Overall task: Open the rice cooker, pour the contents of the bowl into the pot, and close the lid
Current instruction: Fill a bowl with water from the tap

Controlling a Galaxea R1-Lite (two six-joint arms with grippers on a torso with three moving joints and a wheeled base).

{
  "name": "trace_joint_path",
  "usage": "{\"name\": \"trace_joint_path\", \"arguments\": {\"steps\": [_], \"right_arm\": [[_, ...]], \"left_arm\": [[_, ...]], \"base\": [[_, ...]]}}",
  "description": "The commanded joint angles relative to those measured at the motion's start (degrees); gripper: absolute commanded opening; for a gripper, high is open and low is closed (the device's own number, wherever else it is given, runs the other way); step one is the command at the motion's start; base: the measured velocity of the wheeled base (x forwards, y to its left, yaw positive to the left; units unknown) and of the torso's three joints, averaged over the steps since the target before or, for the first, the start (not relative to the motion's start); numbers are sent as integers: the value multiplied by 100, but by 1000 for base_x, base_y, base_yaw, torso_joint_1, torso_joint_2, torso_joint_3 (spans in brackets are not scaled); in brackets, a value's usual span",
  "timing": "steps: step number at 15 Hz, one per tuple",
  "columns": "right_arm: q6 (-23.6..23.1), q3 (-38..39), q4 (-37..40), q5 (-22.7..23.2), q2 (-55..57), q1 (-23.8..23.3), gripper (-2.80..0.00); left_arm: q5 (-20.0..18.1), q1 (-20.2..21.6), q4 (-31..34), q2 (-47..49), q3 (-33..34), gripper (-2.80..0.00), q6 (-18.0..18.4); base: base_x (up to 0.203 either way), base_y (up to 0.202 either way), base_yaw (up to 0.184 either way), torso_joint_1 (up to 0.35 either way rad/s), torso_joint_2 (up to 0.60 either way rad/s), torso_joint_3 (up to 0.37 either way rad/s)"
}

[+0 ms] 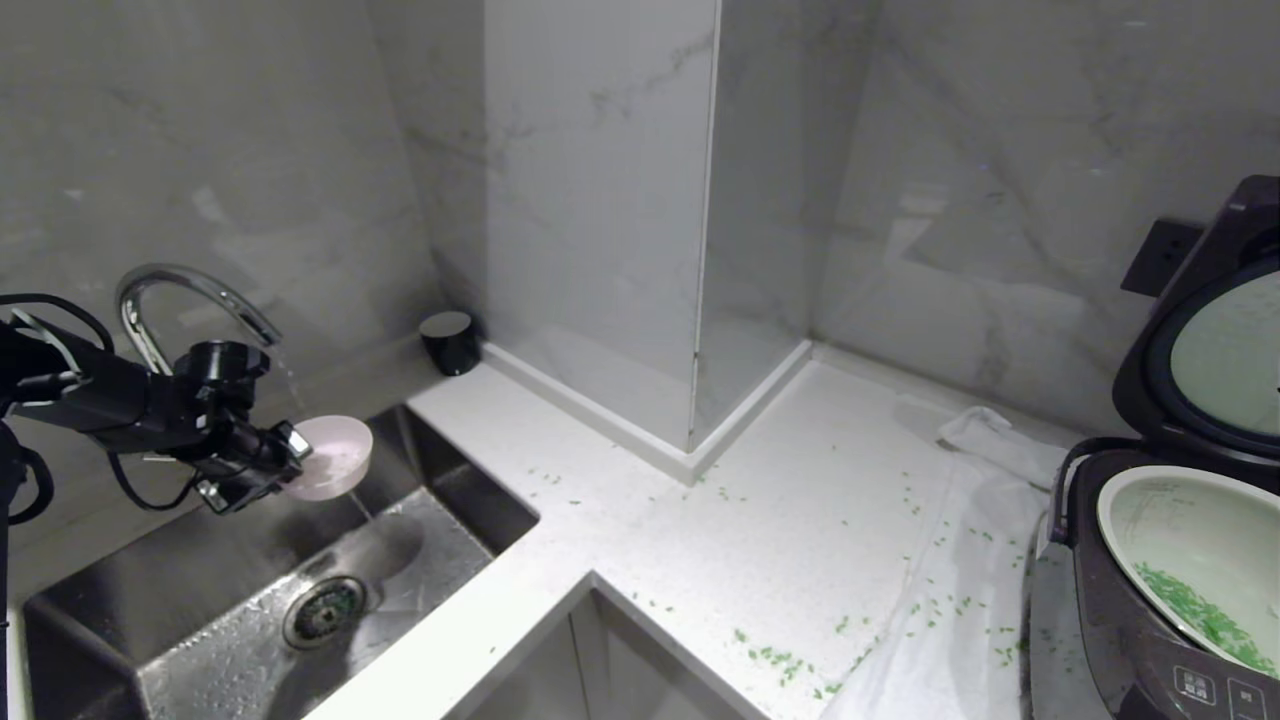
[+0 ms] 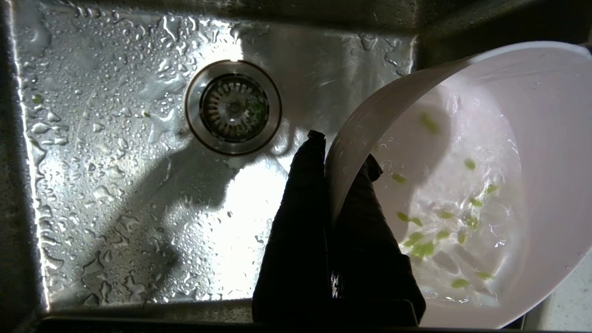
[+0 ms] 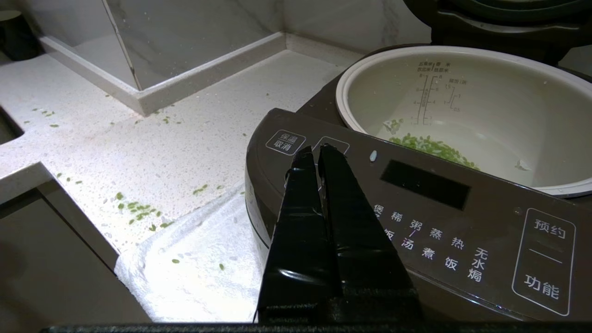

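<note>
Left gripper [image 2: 340, 166] pinched the bowl [image 2: 532, 138] rim over the sink [image 1: 200, 620]; only its wrist view showed green bits [image 2: 423, 249] inside. Right gripper [image 3: 316, 152], closed empty, hung before the rice cooker [image 3: 416, 222].

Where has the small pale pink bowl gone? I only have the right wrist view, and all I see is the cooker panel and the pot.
Observer: The small pale pink bowl is over the steel sink, tilted, under the curved chrome faucet.
Operator: What's holding it?
Observer: The left gripper, its jaws shut on the bowl's rim, one inside and one outside.
Operator: Is it empty?
Observer: No, a few tiny green bits sit in water inside it.
Operator: And the dark brown-grey hinged lid?
Observer: The lid stands upright, open, behind the off-white pot.
</note>
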Motion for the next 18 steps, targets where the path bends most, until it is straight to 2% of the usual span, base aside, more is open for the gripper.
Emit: {"name": "trace_joint_path", "arguments": {"steps": [1,8,18], "right_arm": [[-4,9,0,0,0,0,-280],[-4,9,0,0,0,0,-280],[-2,9,-3,0,0,0,-280]], "left_arm": [[5,4,13,-31,23,-280,-14],[-39,-424,-8,-458,801,-280,30],[1,-267,29,-78,-88,-280,27]], "base": [[0,0,0,0,0,0],[0,0,0,0,0,0],[0,0,0,0,0,0]]}}
